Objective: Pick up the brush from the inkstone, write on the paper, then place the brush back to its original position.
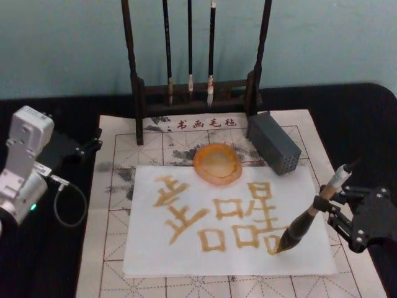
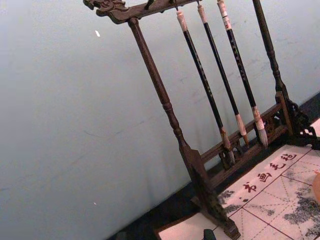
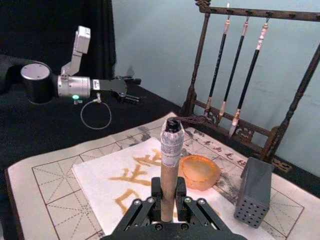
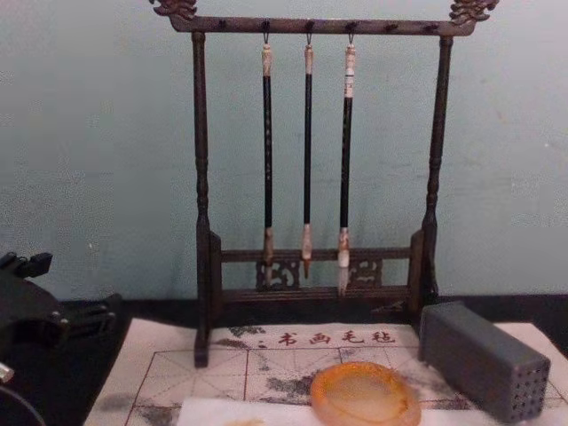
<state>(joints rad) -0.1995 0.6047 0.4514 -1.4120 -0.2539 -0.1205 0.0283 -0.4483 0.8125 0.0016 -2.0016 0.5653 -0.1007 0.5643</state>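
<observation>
Left pincer [image 1: 93, 144]: parked over the black bench [image 1: 43, 261], off the left edge of the mat [image 1: 111, 248], pointing in toward it. Nothing is in it. It is open.

Mat: cream, red grid, grey ink stains near the far side. At its far edge stands the dark wooden rack [image 1: 139, 99] with three thin brushes [image 1: 190, 43] hanging side by side.

Paper [image 1: 186, 261]: white sheet lying flat on the mat, carrying several amber brush-written characters across its middle.

Inkstone [image 1: 217, 164]: amber dish, resting across the far edge of the paper, near centre.

Grey block [image 1: 274, 144]: just right of the inkstone, on the mat, apart from the dish.

Brush [image 1: 308, 218]: tilted, end cap up and to the right, dark tuft down and touching the paper at its near right part, against the last amber character.

Right pincer [image 1: 329, 205]: over the right edge of the mat, closed around the tan handle of the brush, below the end cap.
</observation>
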